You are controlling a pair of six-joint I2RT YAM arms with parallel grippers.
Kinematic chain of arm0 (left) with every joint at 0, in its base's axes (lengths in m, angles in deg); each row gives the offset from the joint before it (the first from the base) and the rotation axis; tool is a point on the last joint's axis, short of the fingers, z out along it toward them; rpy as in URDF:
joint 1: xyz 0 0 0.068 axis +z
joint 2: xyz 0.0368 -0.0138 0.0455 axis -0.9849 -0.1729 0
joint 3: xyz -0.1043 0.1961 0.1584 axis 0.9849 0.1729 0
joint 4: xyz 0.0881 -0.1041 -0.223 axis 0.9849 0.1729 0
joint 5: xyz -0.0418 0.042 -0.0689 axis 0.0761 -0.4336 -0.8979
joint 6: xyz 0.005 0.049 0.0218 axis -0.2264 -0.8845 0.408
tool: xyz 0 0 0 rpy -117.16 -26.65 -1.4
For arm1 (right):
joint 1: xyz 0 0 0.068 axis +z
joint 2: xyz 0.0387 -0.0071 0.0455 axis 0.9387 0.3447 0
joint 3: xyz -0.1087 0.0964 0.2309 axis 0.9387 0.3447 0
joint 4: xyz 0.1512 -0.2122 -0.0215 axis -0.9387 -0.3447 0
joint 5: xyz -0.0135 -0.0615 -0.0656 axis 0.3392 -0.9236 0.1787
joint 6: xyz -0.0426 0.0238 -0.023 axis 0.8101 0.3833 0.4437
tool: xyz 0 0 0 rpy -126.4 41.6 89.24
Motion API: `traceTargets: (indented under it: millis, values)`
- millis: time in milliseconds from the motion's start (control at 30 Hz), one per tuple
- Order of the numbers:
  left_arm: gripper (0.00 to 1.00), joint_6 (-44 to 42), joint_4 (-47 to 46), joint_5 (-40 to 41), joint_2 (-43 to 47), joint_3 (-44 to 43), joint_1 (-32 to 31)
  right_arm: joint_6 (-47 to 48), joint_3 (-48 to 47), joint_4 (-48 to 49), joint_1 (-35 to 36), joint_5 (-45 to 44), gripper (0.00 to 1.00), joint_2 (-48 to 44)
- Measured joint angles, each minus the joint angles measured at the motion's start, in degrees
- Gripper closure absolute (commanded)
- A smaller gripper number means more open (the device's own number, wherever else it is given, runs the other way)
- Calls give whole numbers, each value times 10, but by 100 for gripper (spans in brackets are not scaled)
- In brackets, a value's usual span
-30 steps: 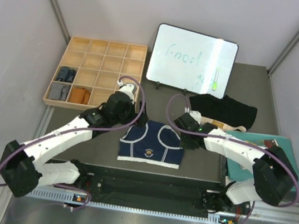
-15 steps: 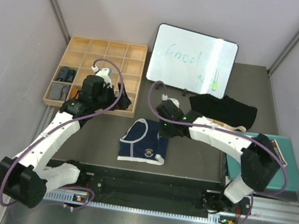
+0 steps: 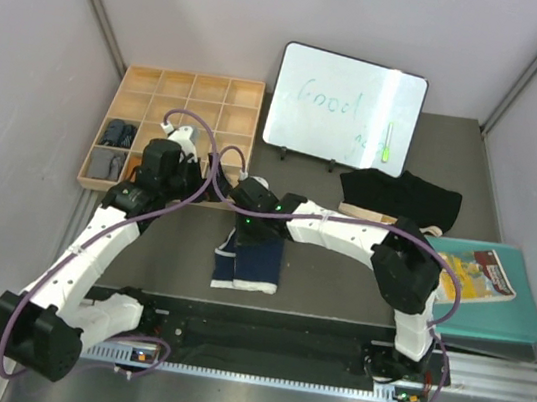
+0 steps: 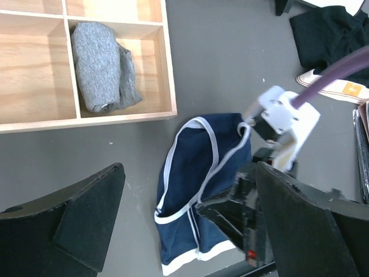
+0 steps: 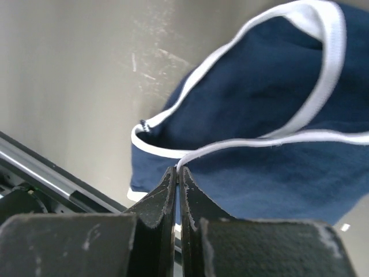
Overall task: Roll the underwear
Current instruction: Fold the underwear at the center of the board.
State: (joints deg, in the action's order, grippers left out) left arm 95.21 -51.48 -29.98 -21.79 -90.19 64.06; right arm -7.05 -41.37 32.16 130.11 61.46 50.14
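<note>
The navy underwear point(image 4: 202, 190) is soft matt cloth with a smooth white trim. The grey underwear point(image 4: 98, 63) looks like a rougher, mottled knit. The tray point(image 4: 168, 63) is pale bare wood. The surface point(image 4: 230, 69) is dark and matt, the whiteboard point(image 3: 348, 107) glossy. The right gripper point(image 5: 178, 170) is matt black plastic, a little scuffed.

Briefs point(image 3: 257, 263) in front of tray point(image 3: 209, 91)

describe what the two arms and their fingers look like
Both arms match: white tubular links, seen on the left arm and right arm, joined by chunky black joint housings. A purple cable loops along each. A small green light glows near the right wrist. The left fingers are broad matte black wedges; the right fingers are black too, scuffed with pale marks.
</note>
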Motion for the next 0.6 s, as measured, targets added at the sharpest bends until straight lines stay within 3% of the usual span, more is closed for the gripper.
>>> traceTargets:
  millis: [600]
  values:
    - [1, -3, 6, 1, 4, 2, 3, -17, -71, 6, 11, 28, 100, 40]
